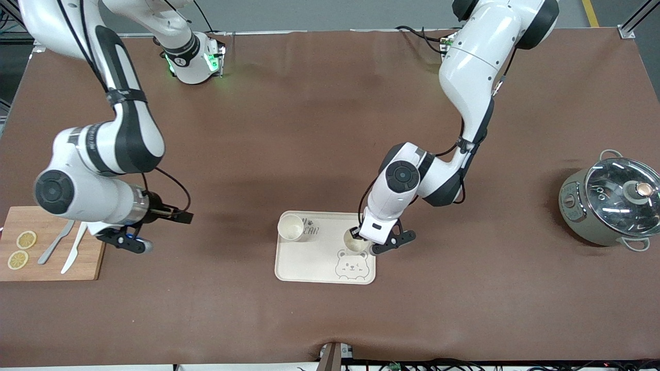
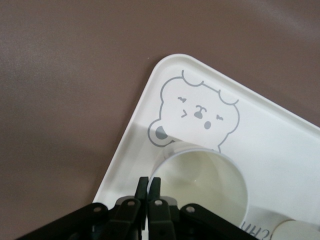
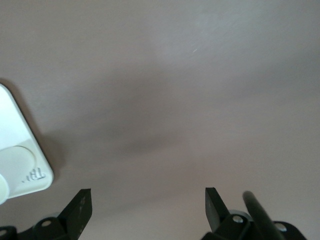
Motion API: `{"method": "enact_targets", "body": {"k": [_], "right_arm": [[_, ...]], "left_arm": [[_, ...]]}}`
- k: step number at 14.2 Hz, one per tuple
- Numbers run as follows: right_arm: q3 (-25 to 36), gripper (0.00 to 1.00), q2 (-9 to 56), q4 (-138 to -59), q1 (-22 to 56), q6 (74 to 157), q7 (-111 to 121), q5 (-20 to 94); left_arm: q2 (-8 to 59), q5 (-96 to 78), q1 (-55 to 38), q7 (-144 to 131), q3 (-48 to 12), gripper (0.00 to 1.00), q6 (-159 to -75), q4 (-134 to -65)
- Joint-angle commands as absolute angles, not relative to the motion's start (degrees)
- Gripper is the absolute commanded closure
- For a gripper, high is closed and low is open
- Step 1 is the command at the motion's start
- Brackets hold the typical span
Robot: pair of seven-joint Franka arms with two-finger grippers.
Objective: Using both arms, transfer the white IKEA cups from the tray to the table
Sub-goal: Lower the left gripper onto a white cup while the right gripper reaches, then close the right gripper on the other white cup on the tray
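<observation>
White IKEA cups, two, both on the tray (image 1: 304, 268), which lies near the middle of the table (image 1: 319, 129). Largest nearby: a lidded grey-green pot (image 1: 611, 206) toward the left arm's end and a wooden cutting board (image 1: 85, 263) with lemon slices, two knives toward the right arm's end, both well apart from the tray and obstructing nothing. Cups appear light, rigid, smooth-walled, likely slippery; best hold is a pinch across the rim wall. Left gripper (image 1: 361, 239) is closed onto the rim of the cup beside the bear drawing (image 2: 200, 180), one finger inside. Second cup (image 1: 290, 227) stands free at the tray corner farther from the camera. Right gripper (image 3: 147, 202), jaws wide and empty, moves over bare table beside the cutting board.
</observation>
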State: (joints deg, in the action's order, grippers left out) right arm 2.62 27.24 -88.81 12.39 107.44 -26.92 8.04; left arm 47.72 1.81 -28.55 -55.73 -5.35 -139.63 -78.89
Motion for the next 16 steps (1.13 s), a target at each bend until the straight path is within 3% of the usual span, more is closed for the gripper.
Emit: {"method": "enact_targets", "body": {"k": [1, 6, 10, 13, 16], "right_arm": [[2.9, 0.0, 30.2, -87.3, 15.9, 110.3, -34.1, 9.7], [2.9, 0.0, 33.2, -87.3, 20.1, 115.8, -40.7, 16.4], [2.9, 0.0, 36.5, -87.2, 24.7, 124.0, -49.5, 16.4], [2.9, 0.0, 37.9, -87.2, 26.6, 125.0, -52.9, 16.3], [2.9, 0.15, 39.2, -87.1, 28.3, 127.6, -57.7, 16.3]], "left_arm": [[46.3, 0.6, -28.8, -56.2, -5.2, 1.0, -137.4, -78.0], [43.7, 1.0, -28.6, -55.8, -5.0, 1.0, -129.7, -78.2], [39.2, 1.0, -28.0, -55.7, -4.7, 1.0, -122.7, -78.7], [36.0, 1.0, -26.9, -55.4, -4.7, 1.0, -117.5, -78.8], [33.0, 1.0, -24.8, -54.7, -4.7, 1.0, -114.8, -82.1]]}}
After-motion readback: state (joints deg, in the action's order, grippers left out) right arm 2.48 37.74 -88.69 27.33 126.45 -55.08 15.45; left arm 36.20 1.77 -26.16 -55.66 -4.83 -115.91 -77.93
